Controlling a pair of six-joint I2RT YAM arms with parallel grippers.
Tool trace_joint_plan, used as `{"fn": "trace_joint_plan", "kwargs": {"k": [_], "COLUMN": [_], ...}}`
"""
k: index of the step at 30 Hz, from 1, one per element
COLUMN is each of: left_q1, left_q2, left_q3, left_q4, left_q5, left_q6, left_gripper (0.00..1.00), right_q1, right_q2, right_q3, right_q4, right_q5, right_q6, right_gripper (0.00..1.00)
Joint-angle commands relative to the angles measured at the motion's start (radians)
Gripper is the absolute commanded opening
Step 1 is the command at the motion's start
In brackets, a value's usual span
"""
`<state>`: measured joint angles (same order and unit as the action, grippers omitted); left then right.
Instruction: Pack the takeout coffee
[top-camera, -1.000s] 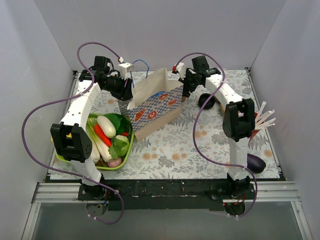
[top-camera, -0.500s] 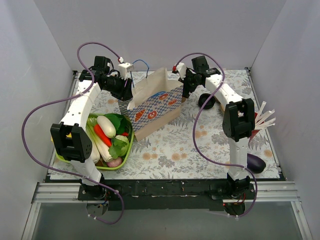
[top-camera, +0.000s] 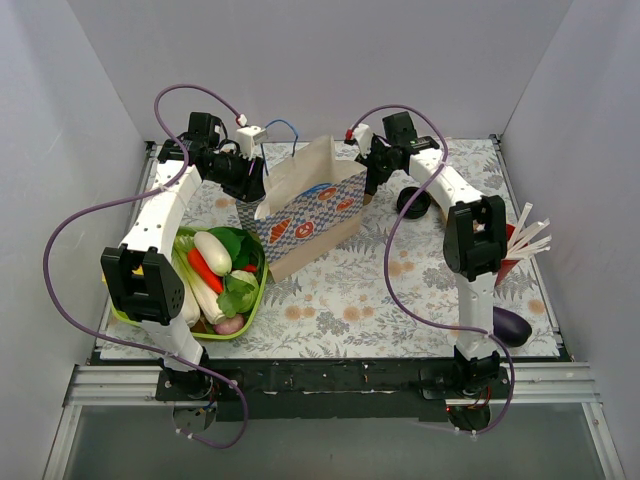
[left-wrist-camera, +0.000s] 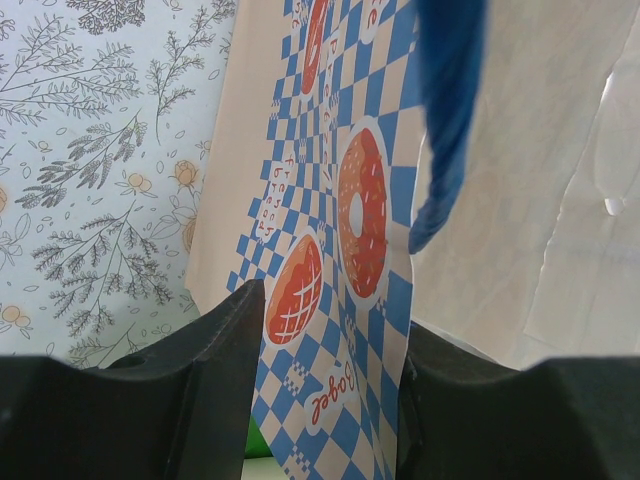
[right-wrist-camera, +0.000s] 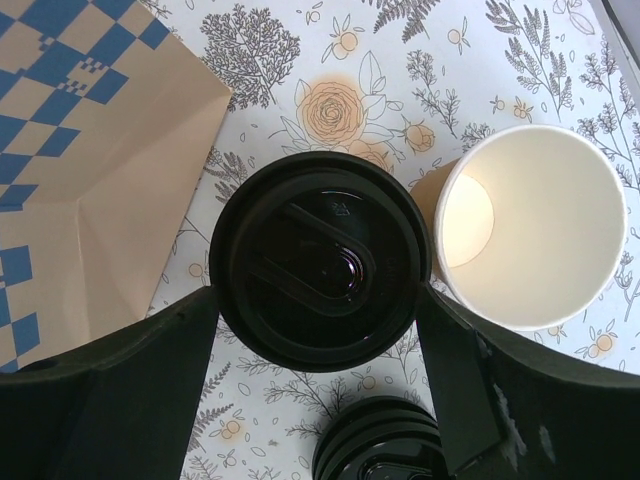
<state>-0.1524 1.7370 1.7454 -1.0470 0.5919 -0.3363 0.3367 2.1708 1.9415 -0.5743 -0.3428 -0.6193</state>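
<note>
The takeout coffee (right-wrist-camera: 320, 265), a cup under a round black lid, stands on the floral cloth just right of the paper bag (top-camera: 310, 215). My right gripper (right-wrist-camera: 320, 300) is open and straddles it from above, one finger at each side of the lid. In the top view that gripper (top-camera: 372, 180) hangs behind the bag's right end, and the cup under it is hidden. My left gripper (left-wrist-camera: 328, 320) is part open around the bag's checkered side wall (left-wrist-camera: 350, 230). It is at the bag's left rim in the top view (top-camera: 255, 185).
An open, empty paper cup (right-wrist-camera: 530, 225) stands right next to the lidded one, with a stack of black lids (right-wrist-camera: 385, 445) nearer my wrist. A green basket (top-camera: 257, 292) of vegetables sits front left. A red cup of white sticks (top-camera: 520, 245) and a purple eggplant (top-camera: 512, 325) are at the right.
The right arm's elbow has shifted very slightly. The left arm and the bag have not moved.
</note>
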Motion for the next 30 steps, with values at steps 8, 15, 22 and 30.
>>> {"fn": "trace_joint_plan", "kwargs": {"k": [8,15,22,30], "left_q1": [0.001,0.001,0.002,0.001], "left_q2": [-0.016,-0.014,-0.017,-0.042], "left_q3": [0.02,0.008,0.009,-0.038], "left_q4": [-0.016,-0.008,-0.005,0.028], "left_q5": [0.008,0.025,0.045,0.091], "left_q6": [0.011,0.013,0.017,0.005], "left_gripper": [0.41,0.41,0.41,0.41], "right_q1": [0.001,0.001,-0.007,-0.041], "right_q2": [0.018,-0.037,-0.112,-0.296], "right_q3": [0.033,-0.006,-0.019,-0.208], "right_q4": [-0.019,-0.036,-0.122,-0.205], "right_q5": [-0.039,-0.024,0.033,0.056], "right_q6": [0.016,0.004,-0.01,-0.019], "right_gripper": [0.72,0.62,0.59,0.57]}}
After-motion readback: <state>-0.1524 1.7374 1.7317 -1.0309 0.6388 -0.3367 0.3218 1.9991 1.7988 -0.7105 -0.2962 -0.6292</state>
